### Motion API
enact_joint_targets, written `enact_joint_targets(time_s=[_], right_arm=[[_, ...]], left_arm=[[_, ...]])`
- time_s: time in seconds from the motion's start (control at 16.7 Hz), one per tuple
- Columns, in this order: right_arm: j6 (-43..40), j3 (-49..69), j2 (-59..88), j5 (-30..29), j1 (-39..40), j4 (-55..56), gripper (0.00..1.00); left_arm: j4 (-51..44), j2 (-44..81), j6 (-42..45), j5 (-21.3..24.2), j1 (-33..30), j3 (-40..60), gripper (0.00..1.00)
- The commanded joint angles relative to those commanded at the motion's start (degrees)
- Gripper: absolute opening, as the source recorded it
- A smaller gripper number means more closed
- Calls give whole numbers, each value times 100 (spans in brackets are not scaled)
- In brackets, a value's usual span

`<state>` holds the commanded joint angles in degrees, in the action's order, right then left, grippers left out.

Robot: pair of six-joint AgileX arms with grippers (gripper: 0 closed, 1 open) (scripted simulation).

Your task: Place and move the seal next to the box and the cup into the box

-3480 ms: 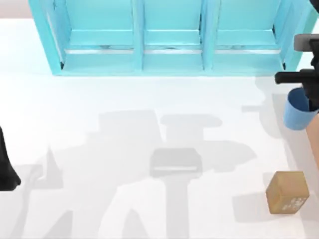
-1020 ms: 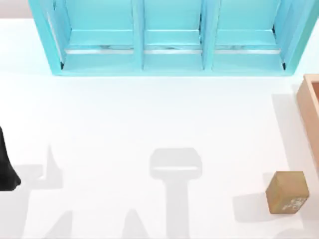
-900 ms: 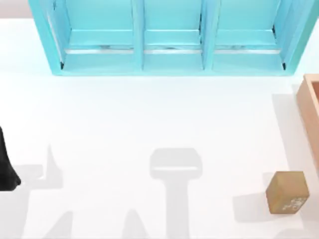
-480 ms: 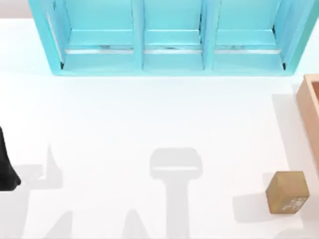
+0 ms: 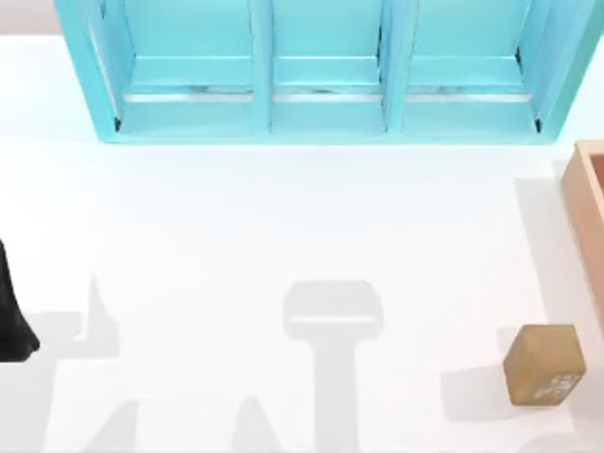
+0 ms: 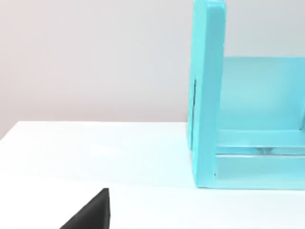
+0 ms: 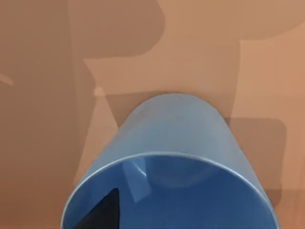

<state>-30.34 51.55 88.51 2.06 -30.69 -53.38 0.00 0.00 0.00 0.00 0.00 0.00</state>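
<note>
One cup (image 7: 176,143) clamped in right jaws, now over the box (image 7: 43,71) floor; seal (image 5: 545,365) unmoved; left arm (image 5: 11,311) parked.

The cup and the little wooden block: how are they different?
The cup is blue and round; the seal is a tan-brown block with flat sides and corners. The cup is hollow and open at one end, while the seal looks solid, with a white mark on one face. The cup is over the box; the seal sits on the white table beside the box.
</note>
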Motion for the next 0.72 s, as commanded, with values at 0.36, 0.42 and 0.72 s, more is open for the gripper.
enact_joint_targets(time_s=[0.36,0.42,0.72], right_arm=[[-57,219,-81,164,18,38,100],[-93,407,-114,257,20,21,100],[-171,1567,-186,403,-60,-857,100]], left_arm=[[0,0,0,0,0,0,100],[0,0,0,0,0,0,100],[0,0,0,0,0,0,100]])
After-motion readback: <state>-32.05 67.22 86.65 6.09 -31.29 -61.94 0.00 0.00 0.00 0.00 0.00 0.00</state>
